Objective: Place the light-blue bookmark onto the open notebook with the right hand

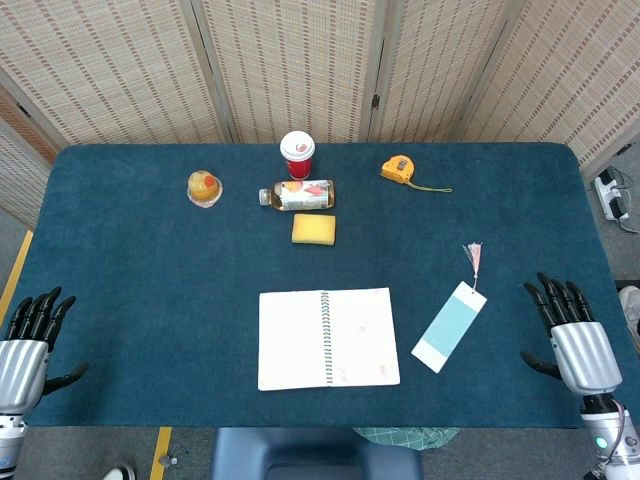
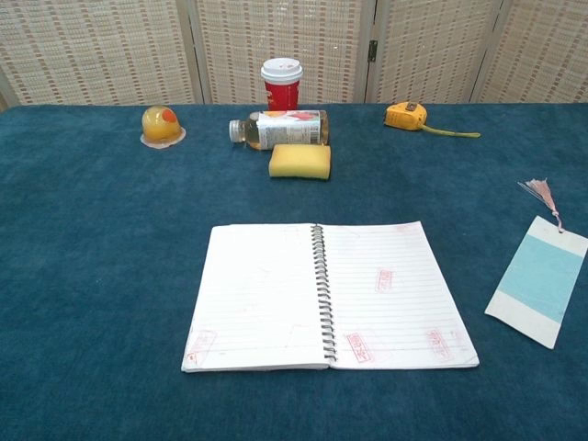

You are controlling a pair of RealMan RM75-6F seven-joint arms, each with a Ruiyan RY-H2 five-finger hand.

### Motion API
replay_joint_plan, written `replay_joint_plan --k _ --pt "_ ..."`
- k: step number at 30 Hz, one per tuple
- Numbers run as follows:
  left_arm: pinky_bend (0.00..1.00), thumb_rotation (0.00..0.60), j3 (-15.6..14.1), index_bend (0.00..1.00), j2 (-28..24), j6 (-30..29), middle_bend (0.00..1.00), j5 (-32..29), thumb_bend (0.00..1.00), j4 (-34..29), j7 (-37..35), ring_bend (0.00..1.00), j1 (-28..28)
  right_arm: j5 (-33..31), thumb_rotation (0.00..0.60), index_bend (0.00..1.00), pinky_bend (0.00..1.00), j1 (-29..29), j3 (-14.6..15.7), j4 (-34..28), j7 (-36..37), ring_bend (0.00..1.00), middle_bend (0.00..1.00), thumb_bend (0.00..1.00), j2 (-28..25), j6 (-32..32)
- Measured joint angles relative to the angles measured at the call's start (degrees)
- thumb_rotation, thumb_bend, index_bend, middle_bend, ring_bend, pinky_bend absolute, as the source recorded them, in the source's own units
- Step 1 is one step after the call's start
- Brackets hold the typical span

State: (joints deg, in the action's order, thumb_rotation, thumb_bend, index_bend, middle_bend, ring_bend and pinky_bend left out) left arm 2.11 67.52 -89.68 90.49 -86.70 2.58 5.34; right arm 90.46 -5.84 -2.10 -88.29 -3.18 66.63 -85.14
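Observation:
The open spiral notebook [image 1: 328,338] [image 2: 328,294] lies flat near the table's front edge, its white pages marked with a few small red stamps. To its right lies the light-blue bookmark [image 1: 449,326] [image 2: 541,278] with a pink tassel at its far end, apart from the notebook. My right hand [image 1: 570,333] hovers at the table's right front, fingers spread, holding nothing, a short way right of the bookmark. At the left front corner my left hand [image 1: 28,340] hovers open and holds nothing. Neither hand shows in the chest view.
Far side of the blue table [image 1: 150,270]: a yellow sponge [image 1: 313,229], a lying bottle [image 1: 298,194], a red cup with white lid [image 1: 297,154], a yellow tape measure [image 1: 398,169] and a small jelly cup [image 1: 204,187]. Woven screens stand behind.

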Motion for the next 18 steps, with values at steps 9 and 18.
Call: replay_joint_plan --k 9,18 --pt "0.0 0.6 0.1 0.12 -0.1 0.4 0.02 -0.4 0.13 -0.5 -0.4 0.0 0.1 0.1 0.6 0.06 0.0 -1.4 0.8 -0.1 -2.1 0.0 0.0 0.0 -0.7 3.6" --pt "0.0 0.6 0.5 0.12 0.3 3.6 0.02 -1.9 0.12 -0.5 -0.7 0.0 1.5 2.0 0.6 0.24 0.0 -8.4 1.2 -0.1 -12.1 0.0 0.0 0.0 -3.9 15.4"
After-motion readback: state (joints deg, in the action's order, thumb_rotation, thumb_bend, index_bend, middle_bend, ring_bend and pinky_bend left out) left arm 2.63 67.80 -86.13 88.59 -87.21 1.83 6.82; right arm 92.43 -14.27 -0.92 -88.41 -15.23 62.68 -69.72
